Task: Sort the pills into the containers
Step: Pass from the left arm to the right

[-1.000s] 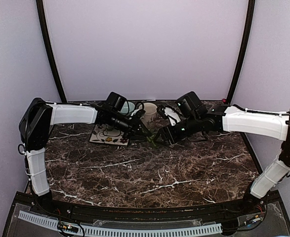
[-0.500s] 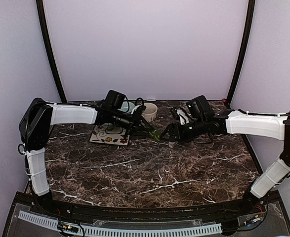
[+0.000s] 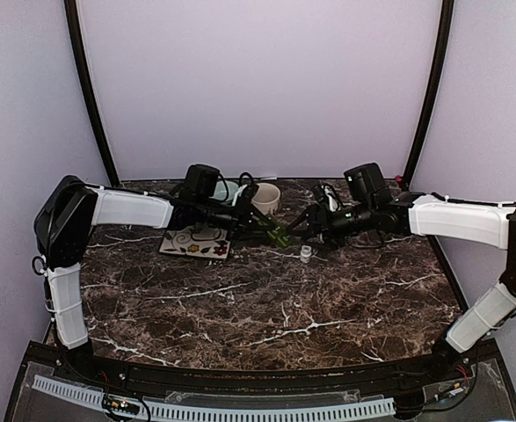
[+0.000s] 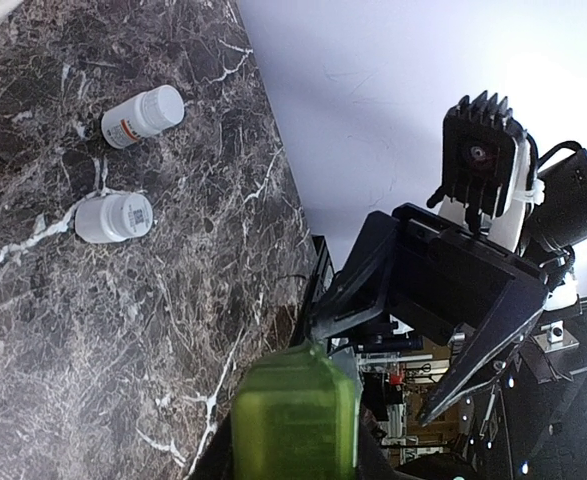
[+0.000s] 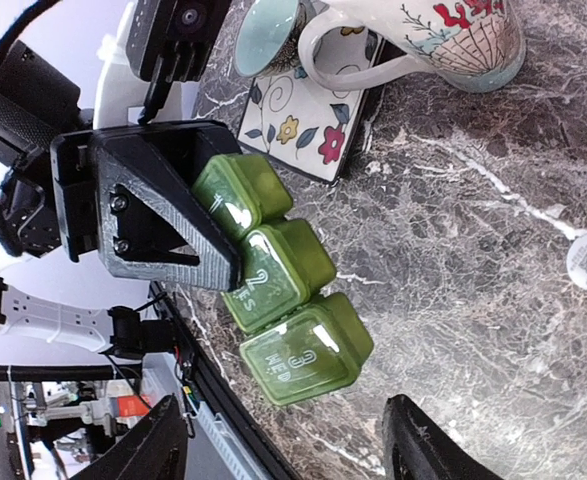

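Note:
A green pill organizer of three lidded containers, marked 1, 2 and 3, hangs above the marble table. My left gripper is shut on its first compartment, with one black finger pressed against it. My right gripper is open just short of compartment 3, touching nothing; from above it sits to the right of the organizer. Its lids are closed. Two white pill bottles stand on the marble. One small white bottle stands below the grippers. The pills themselves are out of view.
A painted mug and a teal cup stand at the back, by a floral tile. The back wall is close behind them. The table's front edge carries a cable rail.
My right gripper has turned and moved slightly right and up, uncovering the small white bottle. The left gripper has carried the organizer slightly right and up.

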You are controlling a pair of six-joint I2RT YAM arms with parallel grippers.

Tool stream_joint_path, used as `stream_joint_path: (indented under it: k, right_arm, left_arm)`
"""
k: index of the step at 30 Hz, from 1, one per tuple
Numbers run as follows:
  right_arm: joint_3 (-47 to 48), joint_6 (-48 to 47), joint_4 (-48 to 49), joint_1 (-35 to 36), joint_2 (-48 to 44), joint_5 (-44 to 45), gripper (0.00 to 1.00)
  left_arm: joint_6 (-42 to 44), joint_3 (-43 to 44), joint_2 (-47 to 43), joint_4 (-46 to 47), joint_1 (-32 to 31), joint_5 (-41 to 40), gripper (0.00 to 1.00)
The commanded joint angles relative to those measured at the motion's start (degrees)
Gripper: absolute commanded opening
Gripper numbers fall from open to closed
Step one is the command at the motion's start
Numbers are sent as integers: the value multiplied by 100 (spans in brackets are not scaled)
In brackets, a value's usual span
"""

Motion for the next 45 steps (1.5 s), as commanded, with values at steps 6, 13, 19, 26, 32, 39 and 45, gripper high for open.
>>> stream_joint_path:
  k: [6,13,19,26,32,39,45]
  right_arm:
    - [-444,1048,825,-194,-139,-698,64]
    - [-677,1238,1435,-263,-116,-831,64]
    - [-806,1565,2223,-298,16,-915,64]
    - [-810,1900,2926,-318,260,-943,63]
    - [-681,2035,3258,-317,499,-977,60]
    - [-584,2160,3602,-318,769,-929,55]
    - [-433,2234,3800,-314,928,-864,52]
  left_arm:
    - [-246,-418,-136,1454,48,-237,0]
    - [-709,-510,-127,2177,48,-247,0]
    - [-1035,-582,-91,2479,48,-163,0]
    - [-1224,-628,-95,2627,48,-127,0]
    - [-1362,-637,-86,2766,48,-124,0]
    - [-1527,-670,-80,2930,48,-110,0]
    - [-1611,-710,-69,3028,48,-86,0]
